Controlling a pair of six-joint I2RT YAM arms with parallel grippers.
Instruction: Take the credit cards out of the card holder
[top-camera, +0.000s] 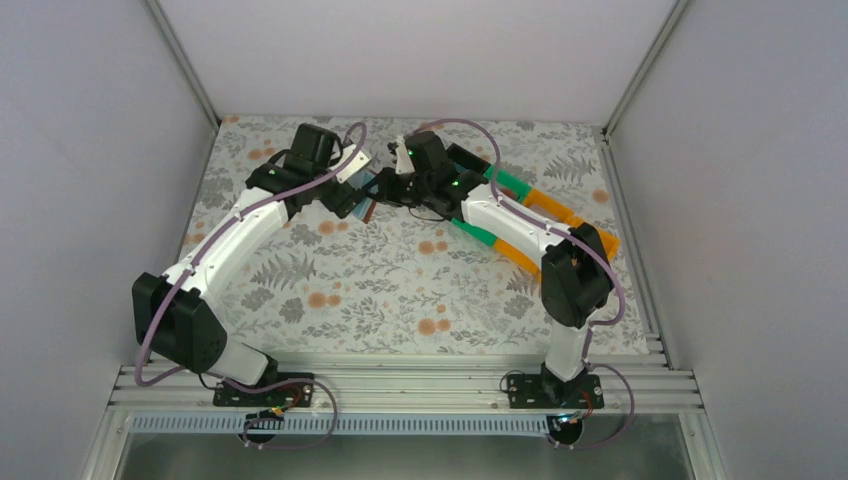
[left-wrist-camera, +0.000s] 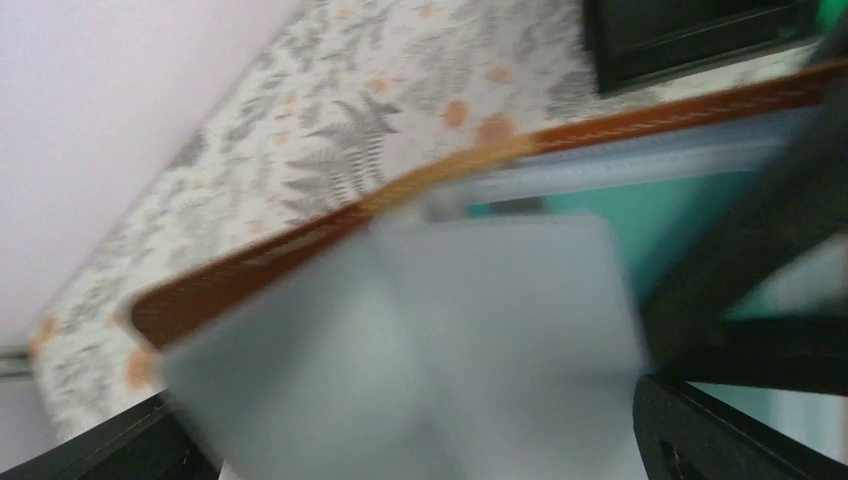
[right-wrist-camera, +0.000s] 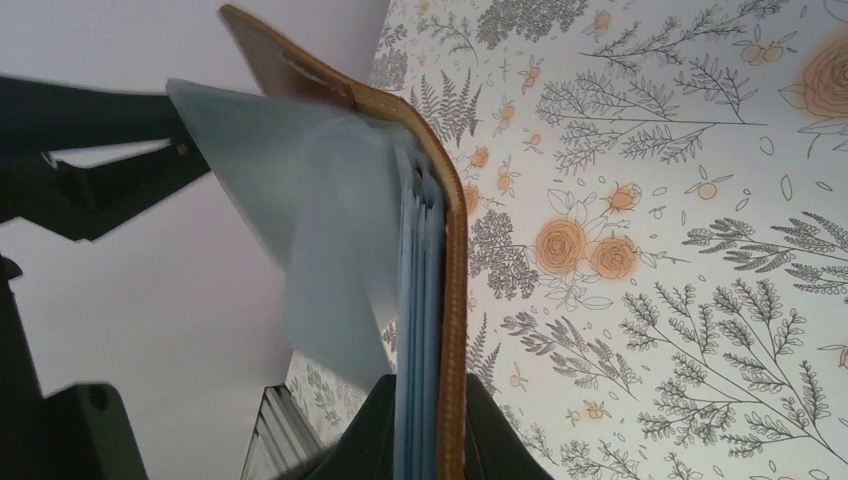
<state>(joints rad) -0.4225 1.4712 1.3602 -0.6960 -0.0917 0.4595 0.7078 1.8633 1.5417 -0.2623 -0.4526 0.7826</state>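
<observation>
The card holder (top-camera: 368, 207), brown outside and pale blue inside, hangs open in the air between the two grippers. My right gripper (top-camera: 392, 188) is shut on one half of it (right-wrist-camera: 455, 260), the jaws (right-wrist-camera: 430, 440) pinching the brown cover and blue slots. The holder's pale blue sleeves stick out towards my left gripper (top-camera: 350, 198). In the left wrist view those sleeves lie blurred across the space between the left gripper's wide-apart jaws. A teal card (left-wrist-camera: 600, 205) shows inside the holder's brown edge (left-wrist-camera: 300, 250). No red card is in view.
A black bin (top-camera: 470, 160), a green bin (top-camera: 515, 185) and an orange bin (top-camera: 565, 212) lie in a row at the back right, under the right arm. The black bin also shows in the left wrist view (left-wrist-camera: 690, 35). Flower-patterned tablecloth (top-camera: 400, 290) covers the table.
</observation>
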